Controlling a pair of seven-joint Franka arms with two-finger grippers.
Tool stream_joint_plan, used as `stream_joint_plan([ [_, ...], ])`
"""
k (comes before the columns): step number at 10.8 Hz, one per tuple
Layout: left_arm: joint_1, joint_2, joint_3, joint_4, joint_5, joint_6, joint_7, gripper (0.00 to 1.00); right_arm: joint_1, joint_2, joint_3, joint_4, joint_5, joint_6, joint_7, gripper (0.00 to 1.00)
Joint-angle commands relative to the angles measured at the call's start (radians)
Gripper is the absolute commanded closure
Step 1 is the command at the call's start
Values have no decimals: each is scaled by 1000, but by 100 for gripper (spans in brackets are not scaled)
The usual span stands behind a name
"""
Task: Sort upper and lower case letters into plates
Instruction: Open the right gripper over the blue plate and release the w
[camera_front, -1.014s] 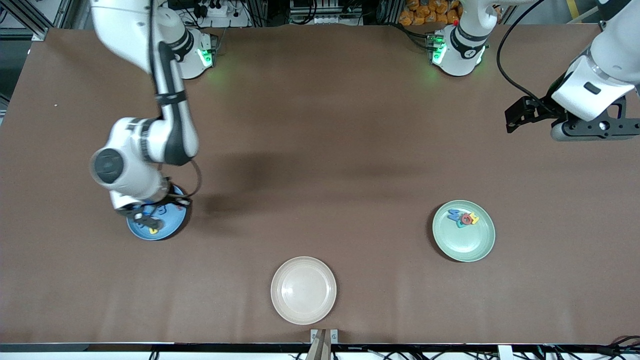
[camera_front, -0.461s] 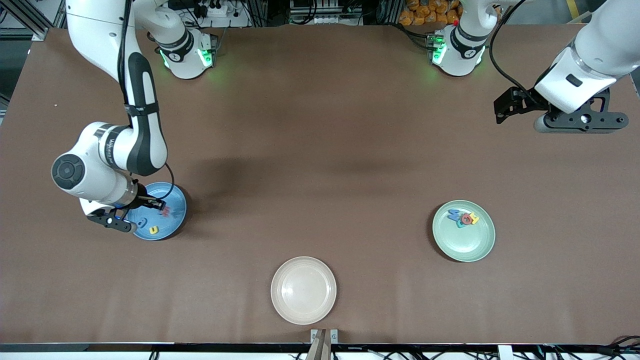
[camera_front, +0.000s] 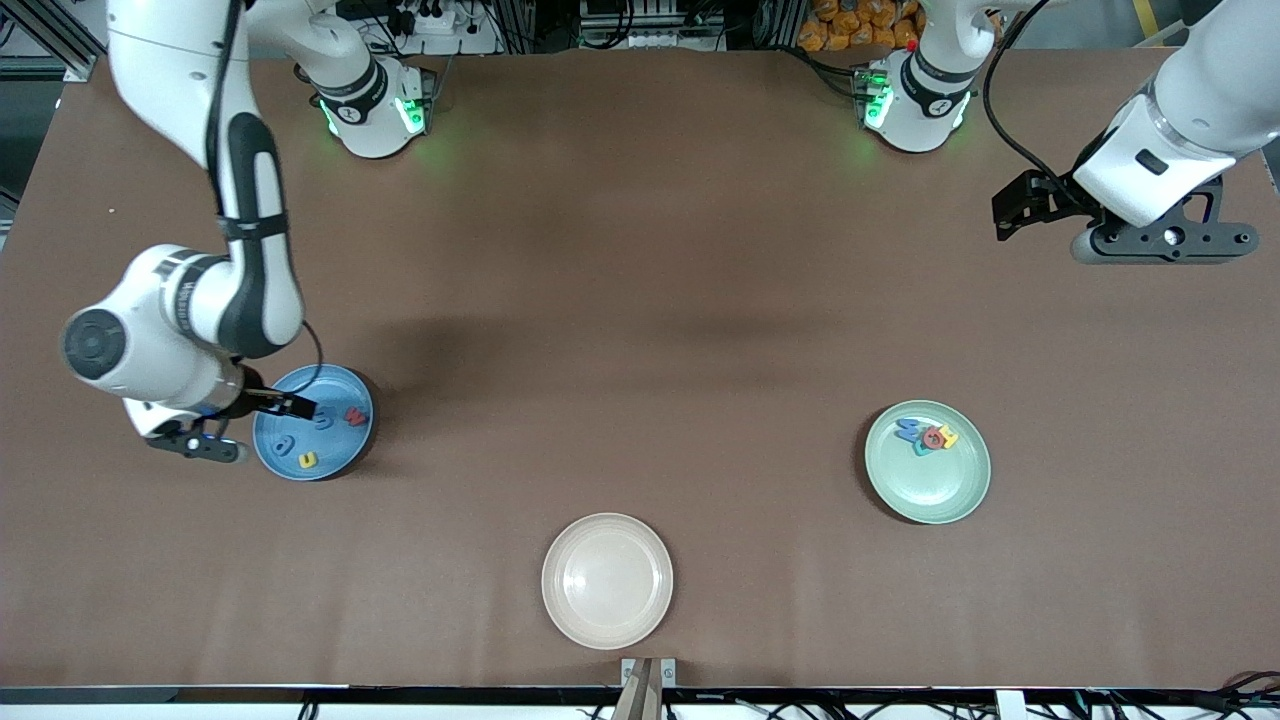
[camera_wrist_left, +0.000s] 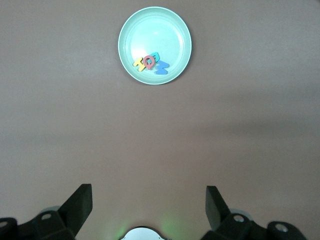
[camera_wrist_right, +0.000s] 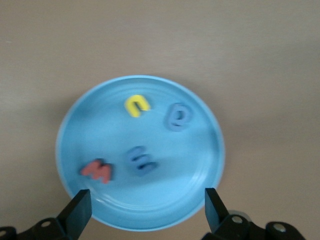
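Observation:
The light blue plate (camera_front: 338, 450) lies toward the right arm's end of the table. In it lie a red letter (camera_front: 355, 415), a yellow letter (camera_front: 307, 460) and two blue letters (camera_front: 323, 421). My right gripper (camera_front: 203, 447) hangs open and empty just off this plate's rim. In the right wrist view the blue plate (camera_wrist_right: 100, 130) holds the red letter (camera_wrist_right: 97, 171) beside my right gripper (camera_wrist_right: 147, 196). The mint green plate (camera_front: 930, 500) holds several letters (camera_front: 928, 436) in a cluster. My left gripper (camera_front: 1160, 243) waits open, high over bare table; the left wrist view shows it (camera_wrist_left: 149, 192) empty.
A cream-beige plate (camera_front: 607, 635) with nothing in it sits near the table's front edge, between the two other plates. Brown table surface stretches between the plates and the arm bases.
My right gripper opened and drew back off the blue plate toward the right arm's end of the table. The red letter now lies in the plate. The left arm shifted slightly.

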Motion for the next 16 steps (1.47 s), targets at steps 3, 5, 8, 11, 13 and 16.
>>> stream_joint_plan([
  [3, 8, -15, 2, 17, -7, -28, 9, 0, -246, -37, 144, 155, 17, -260, -64, 0],
  [5, 10, -12, 3, 11, -7, -36, 9, 0, -313, -63, 228, 166, 2, -276, -36, 0],
  [8, 37, -9, 3, 15, -16, -36, 26, 0, -325, -91, 306, 167, -99, -273, 64, 0],
  [11, 39, -6, 2, 6, -19, -10, 26, 0, -544, -167, 608, 161, -310, -268, 206, 0],
  [13, 103, -6, 0, 0, -22, 24, 28, 0, -560, -206, 638, 120, -322, -259, 208, 0],
  [16, 138, -15, 0, -48, -27, 119, 40, 0, -627, -319, 752, -76, -369, -126, 206, 0],
])
